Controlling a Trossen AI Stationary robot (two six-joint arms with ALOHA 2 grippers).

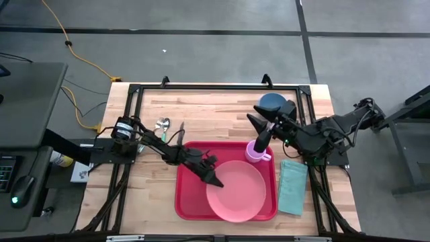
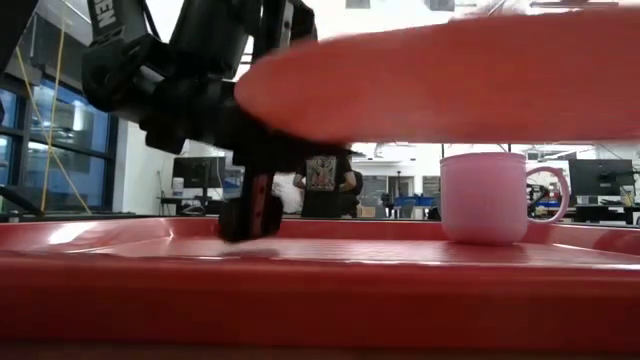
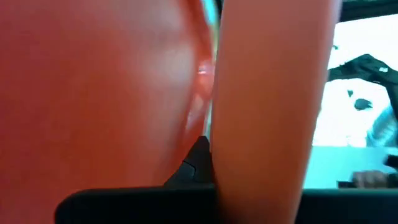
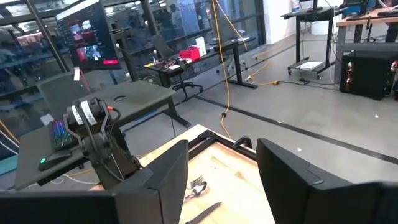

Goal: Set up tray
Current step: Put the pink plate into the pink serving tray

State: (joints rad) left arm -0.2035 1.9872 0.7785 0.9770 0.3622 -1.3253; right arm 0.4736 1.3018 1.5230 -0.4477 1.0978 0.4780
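**A robotics lab in an open-plan office**

A butcher-block worktop [image 1: 222, 111] sits inside a black metal frame on a grey concrete floor [image 1: 201, 40] marked with dark tape lines. A yellow cable [image 1: 80, 47] trails across it. Around stand sit-stand desks [image 4: 186, 65], a keyboard [image 4: 59, 134], monitors [image 2: 600, 178] and glass partitions [image 4: 124, 25]. A person [image 2: 320, 180] stands among the workstations behind.

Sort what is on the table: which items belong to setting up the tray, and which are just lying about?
Part of the job:
- large red plastic tray
- round pink plate, held by the left gripper
- pink mug

Lying about for now:
- metal cutlery
- folded teal cloth
- dark blue bowl
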